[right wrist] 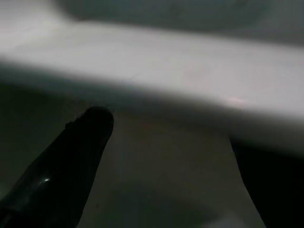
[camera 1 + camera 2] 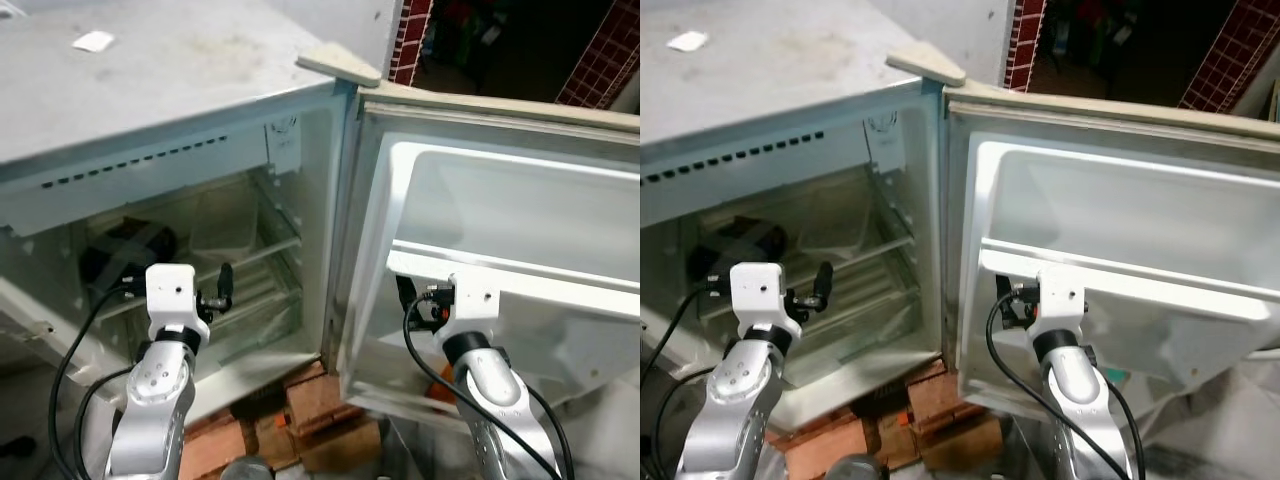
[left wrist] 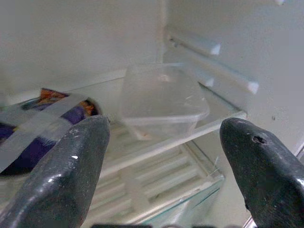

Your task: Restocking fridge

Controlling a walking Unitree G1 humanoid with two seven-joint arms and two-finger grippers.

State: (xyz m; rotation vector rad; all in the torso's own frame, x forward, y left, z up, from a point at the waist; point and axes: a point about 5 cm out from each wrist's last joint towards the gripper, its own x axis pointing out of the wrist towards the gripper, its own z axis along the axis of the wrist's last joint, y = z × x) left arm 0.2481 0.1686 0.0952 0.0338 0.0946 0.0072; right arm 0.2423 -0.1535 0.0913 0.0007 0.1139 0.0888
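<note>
Looking down past both silver arms into a small white fridge with its door swung wide.
Bricks: reddish-brown bricks [image 2: 320, 415] stacked under the fridge, at 6 o'clock in the eye views.
Left pincer: the left pincer [image 2: 222, 290] is raised in front of the fridge cavity at about 8 o'clock; in its wrist view the two black fingers [image 3: 66, 171] stand well apart with nothing between them.
Right pincer: the right pincer [image 1: 166, 161] sits close under the white door shelf at about 5 o'clock; its wrist view is dark, but two black fingers [image 1: 71, 156] show spread apart, holding nothing.
Door: the open white fridge door [image 2: 520, 200] fills 3 o'clock, its long white door shelf [image 2: 540, 285] crossing just above the right wrist.
Fridge interior: on the clear glass shelf [image 3: 180, 137] lies a clear rectangular plastic container [image 3: 161, 97], toward the hinge side.
Dark package: a dark purple bag crossed with grey tape [image 3: 42, 123] lies beside the container, on the same shelf.
Top: the dusty grey fridge top [image 2: 160, 80] at 11 o'clock carries a small white scrap [image 2: 93, 41].
</note>
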